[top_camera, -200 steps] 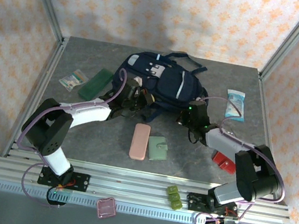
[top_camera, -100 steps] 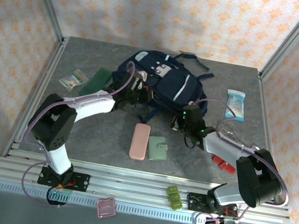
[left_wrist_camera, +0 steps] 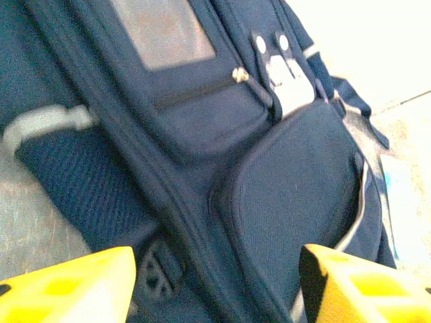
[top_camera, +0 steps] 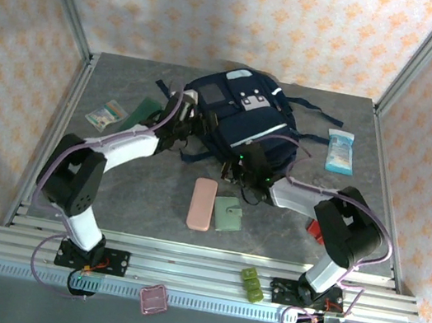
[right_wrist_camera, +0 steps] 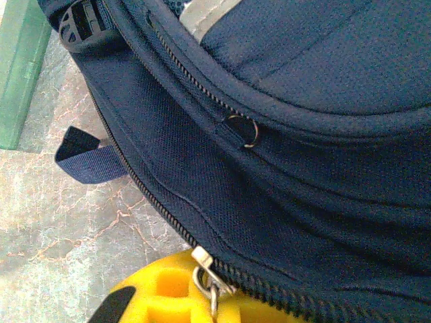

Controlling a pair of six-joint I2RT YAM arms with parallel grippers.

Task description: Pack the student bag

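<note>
Student bag (top_camera: 245, 116) flat on the counter (top_camera: 150, 200), straight ahead of the left tool (left_wrist_camera: 215, 282) and touching the right tool (top_camera: 247, 167). Left tool spread wide, yellow fingers (left_wrist_camera: 67, 282) either side of the front pocket, gripping nothing. Right tool pressed together at the bag's edge, zipper pull (right_wrist_camera: 205, 266) against its yellow finger; pinched or not, cannot tell. Pink case (top_camera: 203, 203) and green wallet (top_camera: 229, 213) near the right tool, on its side away from the bag
</note>
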